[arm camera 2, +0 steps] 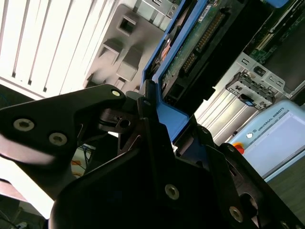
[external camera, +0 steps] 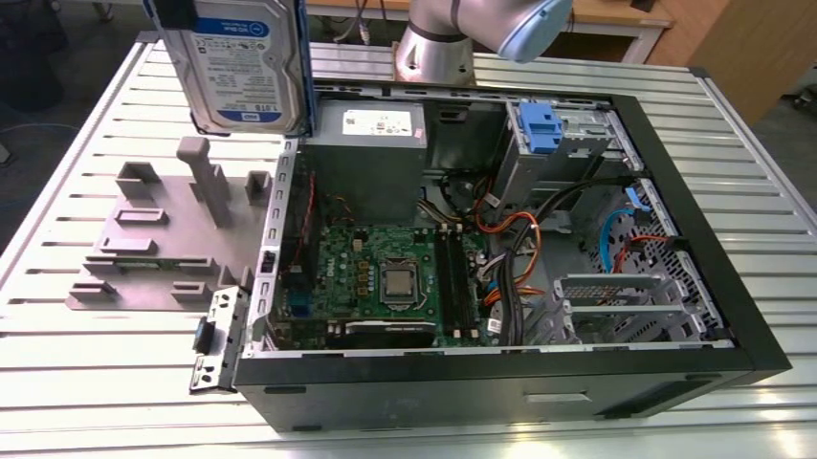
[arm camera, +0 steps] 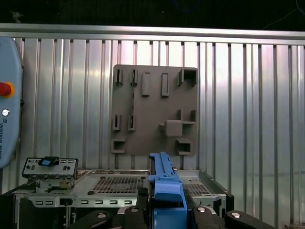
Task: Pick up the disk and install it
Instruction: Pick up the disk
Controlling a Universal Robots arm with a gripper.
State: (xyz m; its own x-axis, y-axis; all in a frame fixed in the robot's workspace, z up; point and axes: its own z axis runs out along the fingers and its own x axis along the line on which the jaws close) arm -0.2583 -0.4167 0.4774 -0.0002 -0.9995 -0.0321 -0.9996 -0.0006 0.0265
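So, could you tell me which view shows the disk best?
The exterior view: the disk shows its labelled face, upright. Both wrist views show mainly its blue rail, in the pincer.

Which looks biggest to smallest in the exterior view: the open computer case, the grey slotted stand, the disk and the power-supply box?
1. the open computer case
2. the grey slotted stand
3. the disk and the power-supply box: not ranked. The disk is raised, seemingly nearer the camera, and the picture's edge cuts it off.
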